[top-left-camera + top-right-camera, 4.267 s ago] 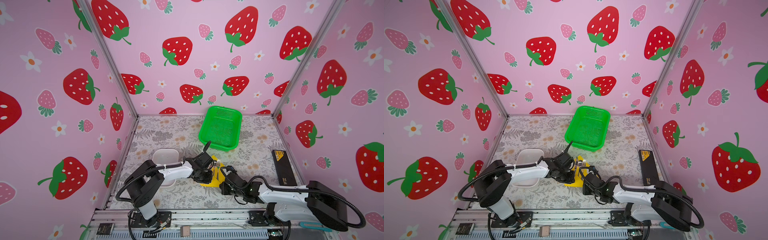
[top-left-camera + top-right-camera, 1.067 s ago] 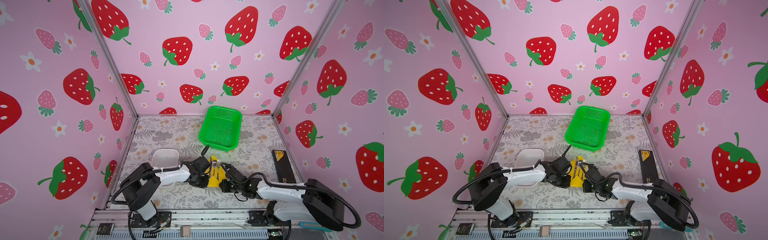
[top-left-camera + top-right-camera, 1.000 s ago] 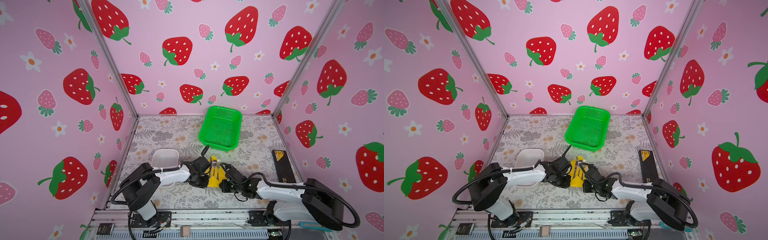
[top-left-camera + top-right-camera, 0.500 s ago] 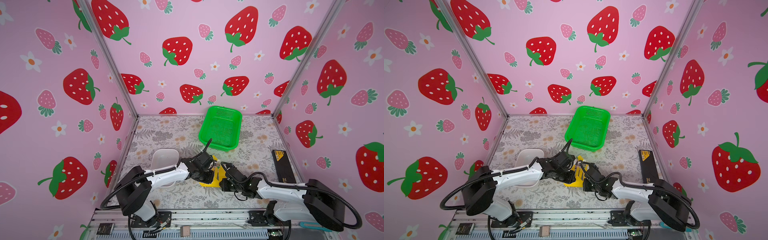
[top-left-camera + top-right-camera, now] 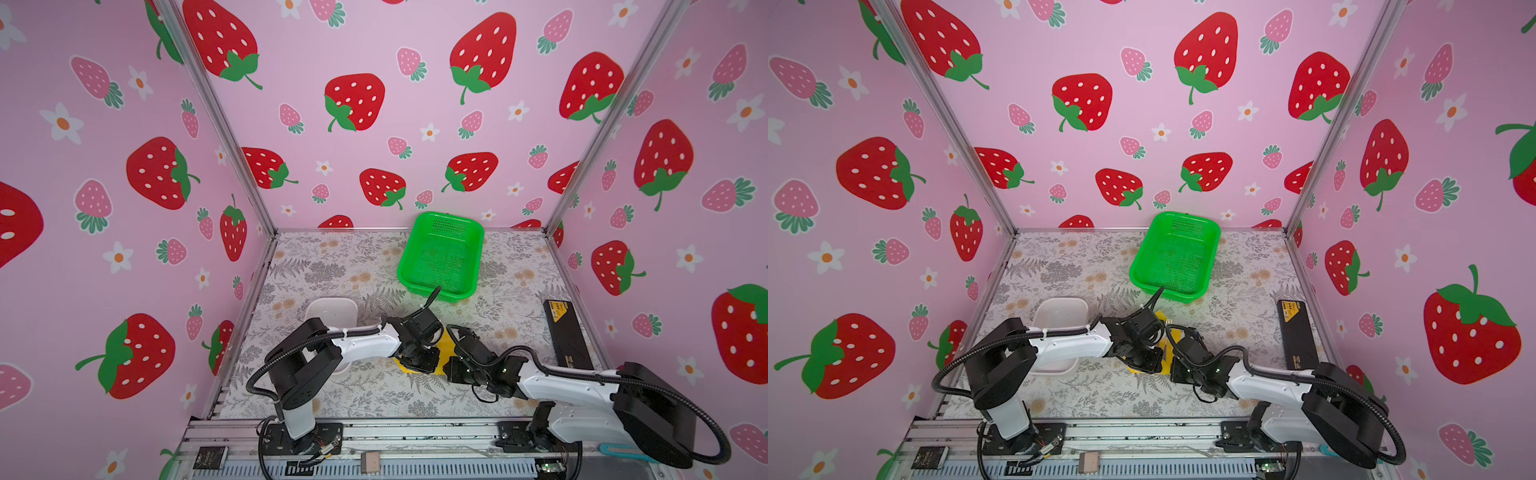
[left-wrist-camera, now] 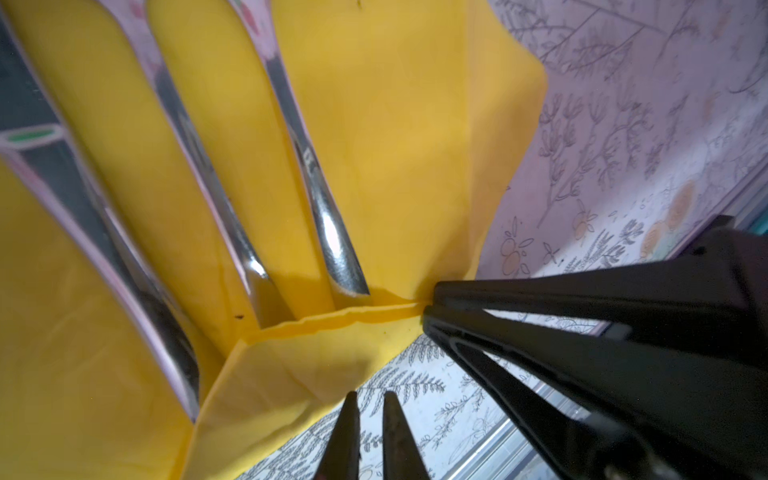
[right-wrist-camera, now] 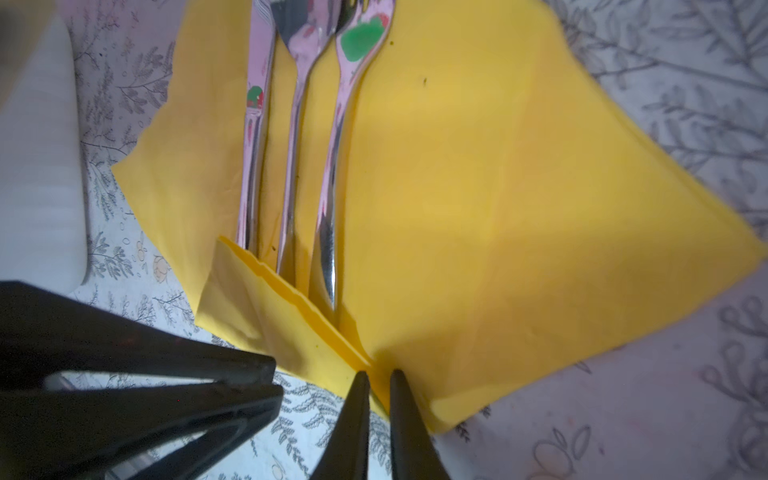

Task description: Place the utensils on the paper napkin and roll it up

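**Pinching the Near Fold of the Paper Napkin**

Change: compared with a second ago, I see the left arm's wrist shifted over the paper napkin point(image 7: 498, 208). In both top views only yellow slivers show around it.

Grippers: the right gripper point(image 7: 377, 374) is clamped on the napkin's near edge, at one end of a folded flap. The left gripper point(image 7: 276, 380) stands just beside the flap's other end. I read its jaws as nearly together, with nothing between them.

Materials: the napkin is thin, matte yellow paper, creased, with its near strip folded over. The utensils point(image 7: 299, 166) are three slim pieces of polished metal lying side by side on the sheet. Their handle ends are tucked under the flap and their heads point away, mirroring pink and green.

Surroundings: a smooth, rounded white tray point(image 5: 332, 309) lies beside the napkin, partly covered by the left arm. Farther back, a green mesh basket point(image 5: 451, 226) stands well apart on the floral table cover point(image 5: 332, 266). A flat black box point(image 5: 567, 332) lies along the right wall.
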Motion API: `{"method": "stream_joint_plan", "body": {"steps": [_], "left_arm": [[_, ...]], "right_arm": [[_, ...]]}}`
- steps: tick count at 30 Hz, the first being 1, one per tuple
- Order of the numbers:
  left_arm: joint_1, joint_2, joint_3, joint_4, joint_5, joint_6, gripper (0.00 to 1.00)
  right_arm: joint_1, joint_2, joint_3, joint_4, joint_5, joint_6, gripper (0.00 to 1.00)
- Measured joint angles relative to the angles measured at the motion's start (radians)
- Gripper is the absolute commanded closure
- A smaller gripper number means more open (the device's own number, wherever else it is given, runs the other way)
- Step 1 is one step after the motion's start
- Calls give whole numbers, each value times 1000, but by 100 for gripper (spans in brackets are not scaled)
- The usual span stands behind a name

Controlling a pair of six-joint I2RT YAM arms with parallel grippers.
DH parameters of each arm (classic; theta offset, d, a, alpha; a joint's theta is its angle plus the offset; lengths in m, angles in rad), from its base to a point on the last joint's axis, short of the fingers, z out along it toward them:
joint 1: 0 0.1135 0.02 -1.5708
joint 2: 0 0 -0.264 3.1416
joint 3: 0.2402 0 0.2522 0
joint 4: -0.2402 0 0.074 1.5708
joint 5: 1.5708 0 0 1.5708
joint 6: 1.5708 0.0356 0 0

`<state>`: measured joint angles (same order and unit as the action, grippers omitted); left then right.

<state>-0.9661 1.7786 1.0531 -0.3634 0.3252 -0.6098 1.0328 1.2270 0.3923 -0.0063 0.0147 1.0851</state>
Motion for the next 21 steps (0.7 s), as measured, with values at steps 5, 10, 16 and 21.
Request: {"method": "stream_joint_plan", "body": {"steps": [5, 10, 16, 21], "left_arm": [[-1, 18, 14, 8, -2, -14, 85], [-1, 40, 26, 17, 0, -18, 85], [-1, 62, 42, 23, 0, -19, 85], [-1, 62, 46, 23, 0, -19, 85]], "right_arm": [[-15, -37, -28, 21, -5, 20, 83], [-56, -99, -73, 35, -15, 36, 83], [-109, -168, -108, 36, -31, 50, 80], [-168, -225, -142, 35, -47, 69, 77]]}}
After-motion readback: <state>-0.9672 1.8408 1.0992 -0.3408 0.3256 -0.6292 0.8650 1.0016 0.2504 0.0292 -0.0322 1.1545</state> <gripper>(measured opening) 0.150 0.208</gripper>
